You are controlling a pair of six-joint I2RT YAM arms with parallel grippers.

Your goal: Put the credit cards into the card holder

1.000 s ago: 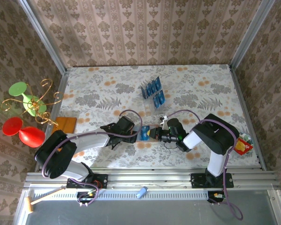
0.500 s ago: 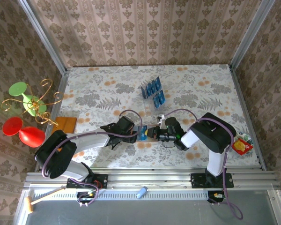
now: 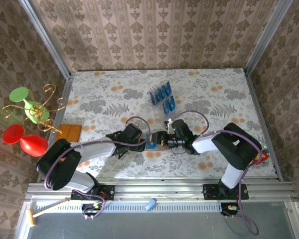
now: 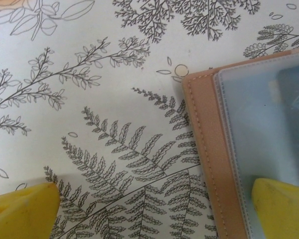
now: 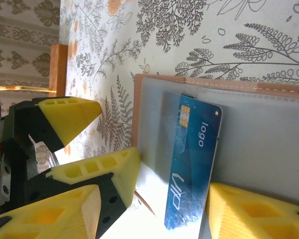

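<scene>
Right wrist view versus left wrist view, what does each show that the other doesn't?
Right wrist: the blue card sharp, chip and logo readable, lying on the card holder's clear sleeve; the left gripper open at its edge; an orange-brown square beyond. Left wrist: close stitching on the tan border, one yellow fingertip over the sleeve. Both: the card holder, the fern-print table, and the card, a faint blue patch from the left wrist.

right tool (image 5: 154,201) opened off credit card (image 5: 194,159), shifted left
</scene>
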